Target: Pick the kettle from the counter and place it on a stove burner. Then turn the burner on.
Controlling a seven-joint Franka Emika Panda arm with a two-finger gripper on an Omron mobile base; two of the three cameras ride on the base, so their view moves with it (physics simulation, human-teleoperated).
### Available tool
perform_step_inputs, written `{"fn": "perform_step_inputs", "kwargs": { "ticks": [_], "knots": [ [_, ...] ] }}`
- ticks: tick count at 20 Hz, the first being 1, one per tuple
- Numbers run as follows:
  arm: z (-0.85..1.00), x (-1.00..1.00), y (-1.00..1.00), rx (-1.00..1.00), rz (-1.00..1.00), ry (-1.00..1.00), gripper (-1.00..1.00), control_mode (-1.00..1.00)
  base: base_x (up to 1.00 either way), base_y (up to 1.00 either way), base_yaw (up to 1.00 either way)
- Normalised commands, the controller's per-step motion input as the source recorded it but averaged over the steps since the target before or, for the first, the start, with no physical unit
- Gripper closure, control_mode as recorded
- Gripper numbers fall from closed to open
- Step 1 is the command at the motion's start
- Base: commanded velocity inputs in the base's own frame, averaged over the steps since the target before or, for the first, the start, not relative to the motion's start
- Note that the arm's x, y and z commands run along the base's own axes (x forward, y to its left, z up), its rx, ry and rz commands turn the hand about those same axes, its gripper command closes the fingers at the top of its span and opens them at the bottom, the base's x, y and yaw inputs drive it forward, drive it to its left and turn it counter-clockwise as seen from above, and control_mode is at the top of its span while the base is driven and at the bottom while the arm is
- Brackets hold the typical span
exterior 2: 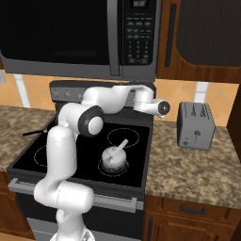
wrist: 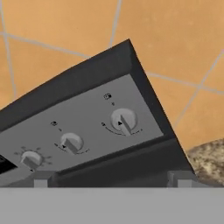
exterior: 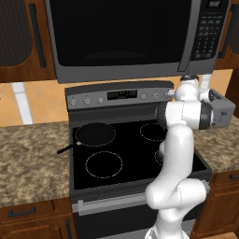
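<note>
Sitting inside the thin white circle of the front right burner (exterior 2: 113,165) on the glossy black glass cooktop (exterior 2: 70,155), the small squat silver-grey metal kettle (exterior 2: 115,159) looks placed. The hand (wrist: 111,181), spread wide and holding nothing, faces the round grey knob (wrist: 123,120) at the panel's right end, presumably to switch on.

A home kitchen; a black glass cooktop (exterior: 135,149) under a microwave (exterior: 135,37); granite counter (exterior 2: 188,164), wooden cabinets (exterior 2: 197,37), a toaster (exterior 2: 195,125), tiled backsplash (wrist: 175,43).
</note>
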Motion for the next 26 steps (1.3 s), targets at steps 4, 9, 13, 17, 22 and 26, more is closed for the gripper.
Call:
{"fn": "perform_step_inputs", "kwargs": {
  "ticks": [4, 9, 13, 17, 22, 26],
  "knots": [
    [-0.02, 0.09, 0.04, -0.10, 0.00, 0.01, -1.00, -1.00, 0.00, 0.00, 0.00],
    [0.00, 0.45, 0.00, 0.00, 0.00, 0.00, -1.00, -1.00, 0.00, 0.00, 0.00],
    [0.00, 0.50, 0.01, 0.00, 0.00, 0.00, -1.00, -1.00, 0.00, 0.00, 0.00],
    [0.00, 0.38, 0.00, 0.00, 0.00, 0.04, -1.00, -1.00, 0.00, 0.00, 0.00],
    [-0.09, 0.40, 0.00, -0.03, 0.00, 0.02, -1.00, -1.00, 0.00, 0.00, 0.00],
    [-0.17, 0.31, 0.00, -0.05, 0.00, 0.00, -1.00, -1.00, 0.00, 0.00, 0.00]
  ]
}}
